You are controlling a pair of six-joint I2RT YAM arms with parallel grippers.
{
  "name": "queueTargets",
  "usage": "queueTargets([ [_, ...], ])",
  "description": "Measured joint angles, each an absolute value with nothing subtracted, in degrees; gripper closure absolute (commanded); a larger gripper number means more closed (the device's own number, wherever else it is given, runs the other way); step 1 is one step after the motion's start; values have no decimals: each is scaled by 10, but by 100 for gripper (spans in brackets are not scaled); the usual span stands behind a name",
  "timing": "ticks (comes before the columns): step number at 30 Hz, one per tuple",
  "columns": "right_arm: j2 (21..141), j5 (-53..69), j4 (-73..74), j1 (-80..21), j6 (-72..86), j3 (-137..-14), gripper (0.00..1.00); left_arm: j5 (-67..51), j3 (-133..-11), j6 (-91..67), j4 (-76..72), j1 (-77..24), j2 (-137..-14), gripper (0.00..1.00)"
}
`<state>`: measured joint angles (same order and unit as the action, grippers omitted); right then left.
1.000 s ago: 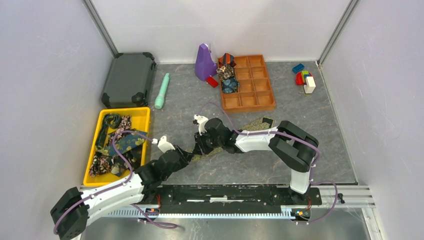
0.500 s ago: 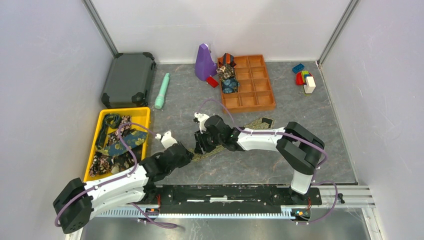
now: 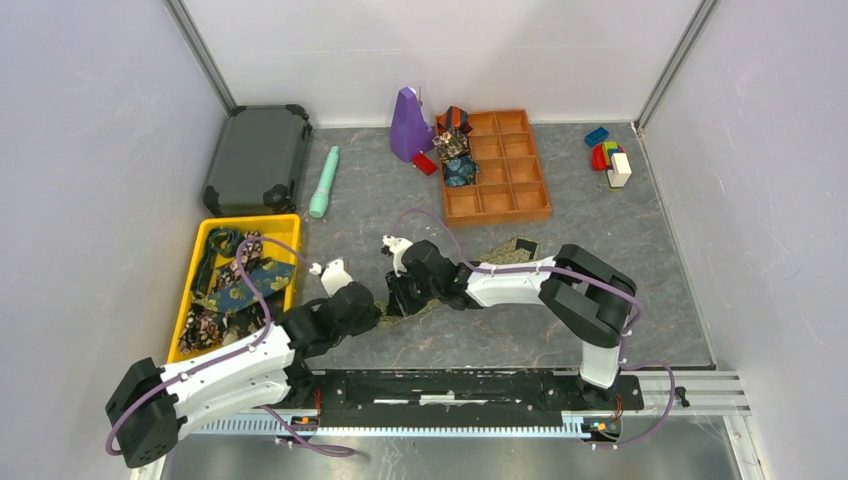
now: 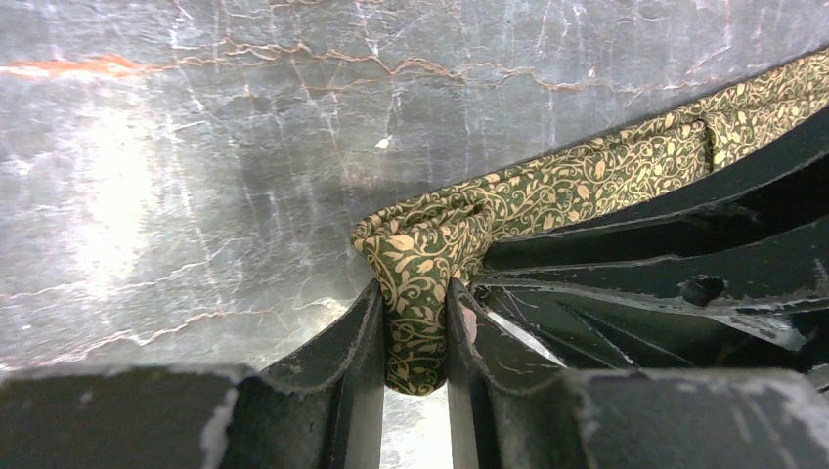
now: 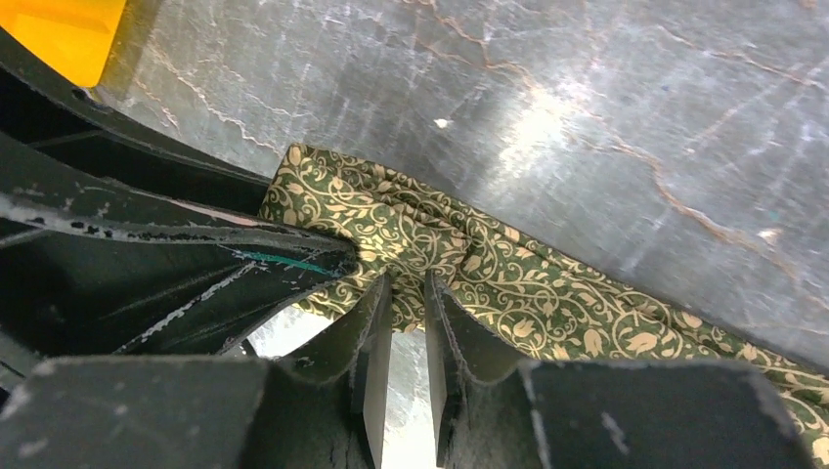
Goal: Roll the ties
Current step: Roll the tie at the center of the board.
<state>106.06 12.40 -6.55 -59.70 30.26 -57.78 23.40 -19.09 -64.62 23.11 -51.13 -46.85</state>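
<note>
An olive-gold patterned tie lies as a strip on the grey table, running from mid-table up to the right. My left gripper is shut on its folded near end, seen in the left wrist view. My right gripper is shut on the same tie just beside that fold. In the top view both grippers meet at the tie's lower end, the left one and the right one almost touching. Rolled ties sit in the orange tray.
A yellow bin holds several loose ties at the left. An orange compartment tray stands at the back, with a purple object beside it. A teal cylinder, a dark case and toy blocks lie around.
My left gripper has barely moved at the tie's end, beside the right gripper. The right gripper has shifted slightly toward the front.
</note>
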Motion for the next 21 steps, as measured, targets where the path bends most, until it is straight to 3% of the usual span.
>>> queueTargets([
  [21,1081,129,-64,-618,309,-617,76,244,-292,-609,406,-516,-504,81],
])
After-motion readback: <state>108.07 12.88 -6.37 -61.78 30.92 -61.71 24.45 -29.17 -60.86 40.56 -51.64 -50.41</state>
